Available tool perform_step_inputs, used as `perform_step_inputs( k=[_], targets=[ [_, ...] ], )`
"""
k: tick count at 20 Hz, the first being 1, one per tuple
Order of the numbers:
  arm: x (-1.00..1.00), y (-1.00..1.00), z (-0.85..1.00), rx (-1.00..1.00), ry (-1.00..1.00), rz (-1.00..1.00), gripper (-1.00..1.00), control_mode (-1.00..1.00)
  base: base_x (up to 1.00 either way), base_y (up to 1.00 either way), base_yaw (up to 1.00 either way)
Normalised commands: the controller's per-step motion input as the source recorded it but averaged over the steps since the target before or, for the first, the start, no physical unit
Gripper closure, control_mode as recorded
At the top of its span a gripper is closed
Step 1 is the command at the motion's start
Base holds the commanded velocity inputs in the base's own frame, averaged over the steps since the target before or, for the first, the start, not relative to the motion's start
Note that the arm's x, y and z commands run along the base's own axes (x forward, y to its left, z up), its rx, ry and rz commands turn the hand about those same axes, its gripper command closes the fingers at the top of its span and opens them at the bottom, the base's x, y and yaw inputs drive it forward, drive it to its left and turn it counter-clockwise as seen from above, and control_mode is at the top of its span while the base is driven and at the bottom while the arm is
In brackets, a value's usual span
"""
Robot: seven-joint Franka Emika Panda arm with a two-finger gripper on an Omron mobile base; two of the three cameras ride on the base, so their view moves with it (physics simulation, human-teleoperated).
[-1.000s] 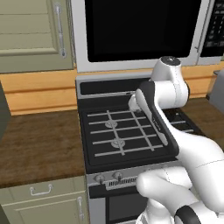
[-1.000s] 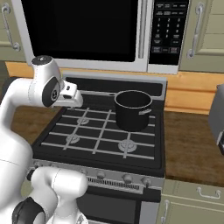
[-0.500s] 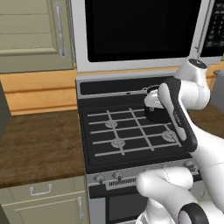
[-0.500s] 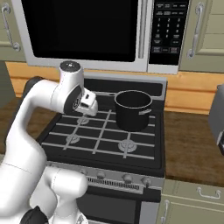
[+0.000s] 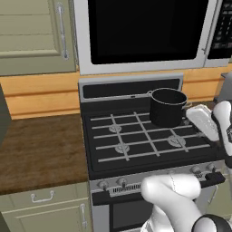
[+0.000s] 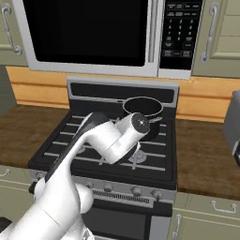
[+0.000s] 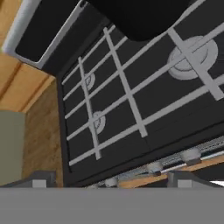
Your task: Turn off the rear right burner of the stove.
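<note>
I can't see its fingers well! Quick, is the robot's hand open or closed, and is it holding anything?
Gripper: cannot be told whether open or closed. Nothing between its tips; it hangs over the stove, touching nothing.

Your arm (image 6: pixel 105 140) covers the middle of the stove (image 6: pixel 61 150) in the right base view, hiding the left burners and the lower half of the pot (image 6: pixel 143 108). In the left base view the arm runs off the right edge, so you cannot see the pincer there. The knobs (image 5: pixel 121 182) along the front strip are too small to read which way they point; the left-hand ones sit behind your arm in the right base view. In the hand view the pot (image 7: pixel 144 17) is cut by the top edge, and the pincer's tips are too buried in the bottom band to judge.
</note>
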Motion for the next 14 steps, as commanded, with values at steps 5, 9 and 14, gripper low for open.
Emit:
perform_step_inputs(
  k=[5, 9, 14],
  targets=[
    [-0.25, -1.0, -0.67, 0.54, 0.0, -0.38, -1.0, -1.0, 0.0, 0.0, 0.0],
    [-0.31, -0.79, -0.66, 0.42, -0.02, -0.46, -1.0, -1.0, 0.0, 0.0, 0.0],
    [-0.64, -0.64, -0.81, 0.12, -0.25, -0.36, -1.0, -1.0, 0.0, 0.0, 0.0]
  ],
)
